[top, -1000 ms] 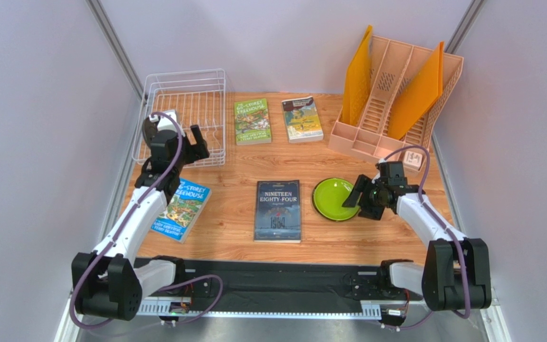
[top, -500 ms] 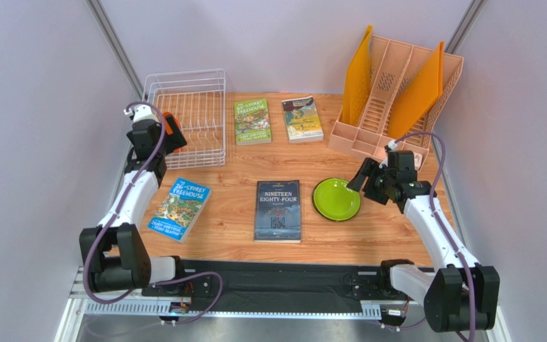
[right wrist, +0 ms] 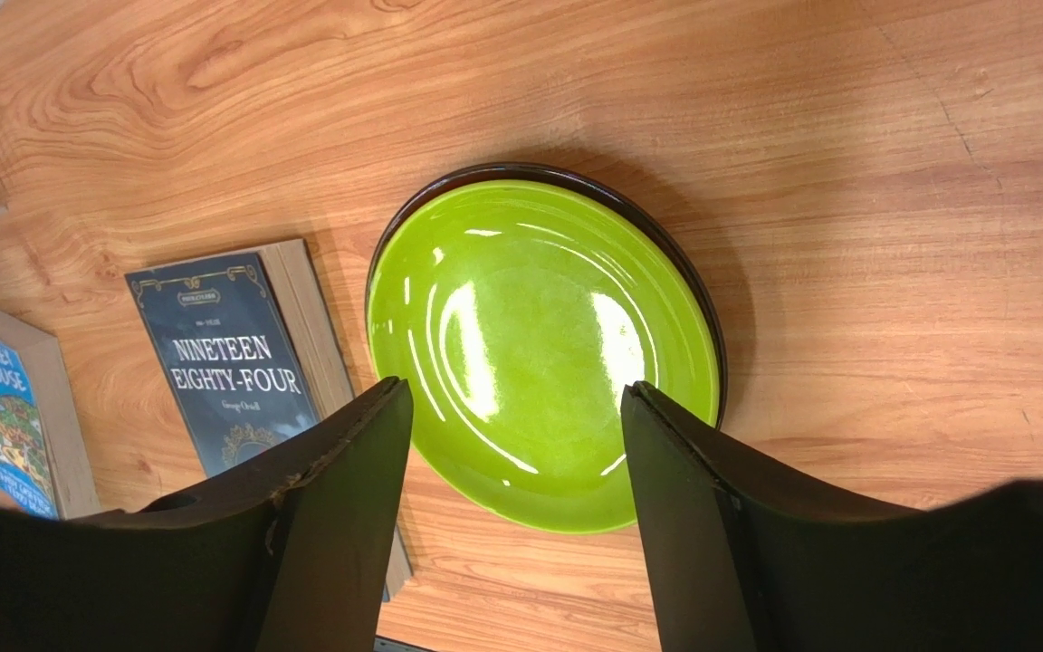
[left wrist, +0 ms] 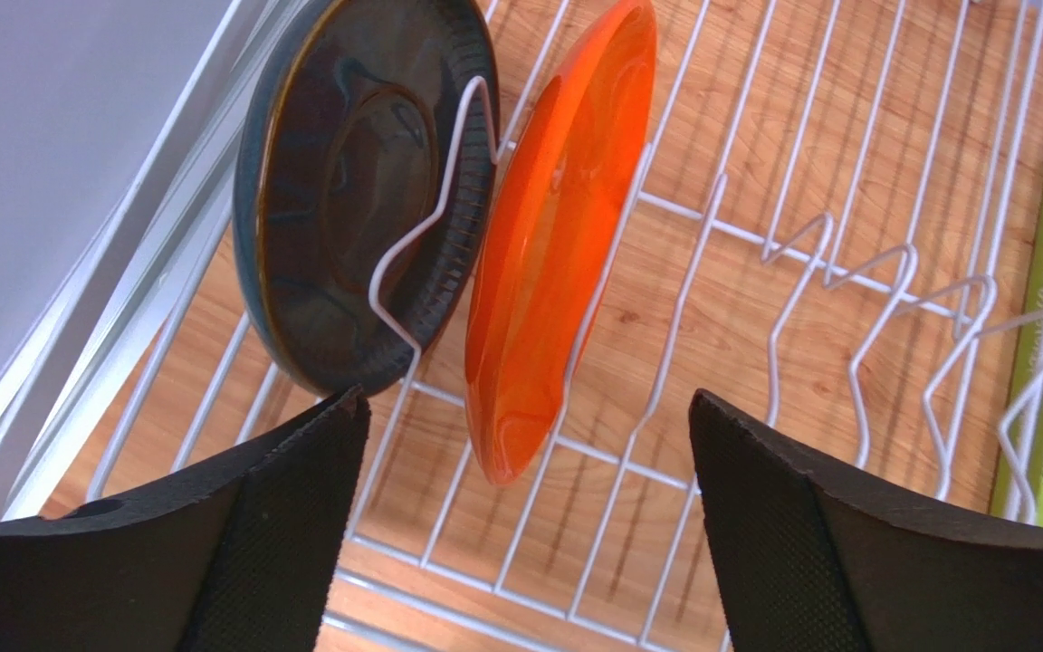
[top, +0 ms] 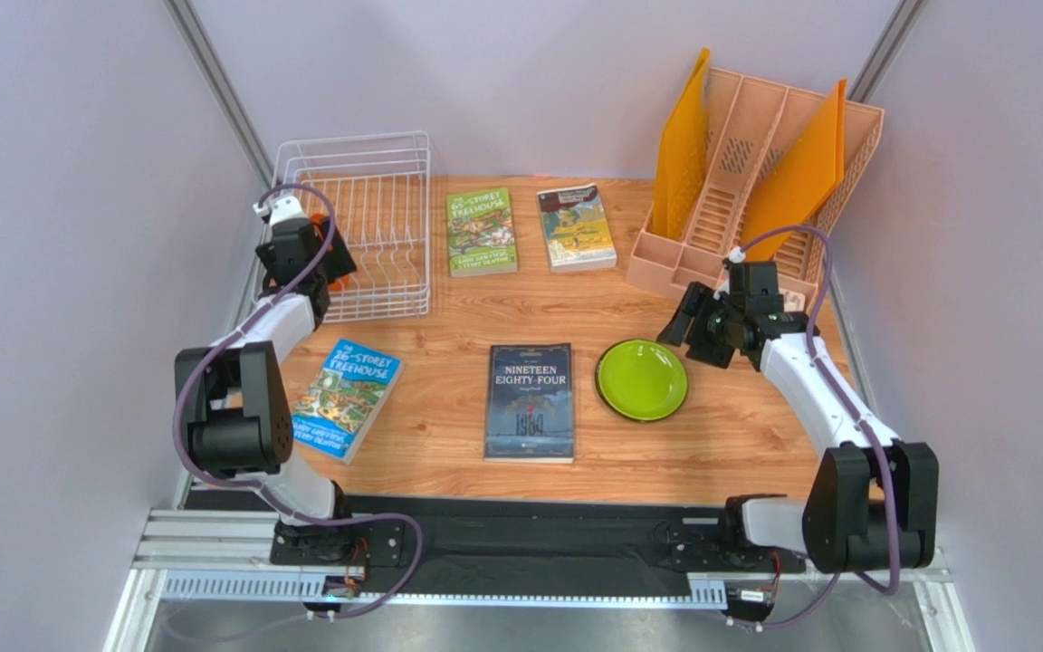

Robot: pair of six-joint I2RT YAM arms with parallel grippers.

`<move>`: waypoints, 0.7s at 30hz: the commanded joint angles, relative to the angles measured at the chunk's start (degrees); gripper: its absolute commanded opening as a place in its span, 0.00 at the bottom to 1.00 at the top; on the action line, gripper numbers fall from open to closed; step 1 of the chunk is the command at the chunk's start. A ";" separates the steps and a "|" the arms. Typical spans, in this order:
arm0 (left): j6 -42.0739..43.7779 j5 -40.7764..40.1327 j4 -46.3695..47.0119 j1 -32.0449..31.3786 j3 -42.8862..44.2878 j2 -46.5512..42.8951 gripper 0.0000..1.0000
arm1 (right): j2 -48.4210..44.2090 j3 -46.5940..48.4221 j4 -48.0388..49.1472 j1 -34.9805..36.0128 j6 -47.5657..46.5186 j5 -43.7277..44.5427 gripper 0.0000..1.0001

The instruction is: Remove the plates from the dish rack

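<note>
The white wire dish rack (top: 357,218) stands at the back left. In the left wrist view an orange plate (left wrist: 554,258) stands on edge between its tines, with a dark teal-grey plate (left wrist: 350,190) upright just left of it against the rack's side. My left gripper (left wrist: 527,408) is open and empty just in front of the orange plate's lower edge; in the top view it (top: 307,256) sits at the rack's near left corner. A lime green plate (top: 641,379) lies flat on the table, a dark rim showing under it (right wrist: 541,347). My right gripper (right wrist: 514,394) is open and empty above the plate's right side. The dark red plate is not visible as such.
A dark book (top: 530,401) lies left of the green plate and a blue book (top: 345,397) near the left arm. Two more books (top: 481,231) (top: 575,226) lie right of the rack. A peach slotted organizer (top: 758,190) stands at the back right. Walls close both sides.
My left arm has swung from the rack's front edge to its near left corner and now faces the upright plates. My right gripper has drawn back and up from the green plate.
</note>
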 commanded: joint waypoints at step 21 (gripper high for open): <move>1.81 -0.81 7.98 0.42 5.38 5.83 0.06 | 11.64 3.68 5.61 0.36 -2.24 -2.43 0.57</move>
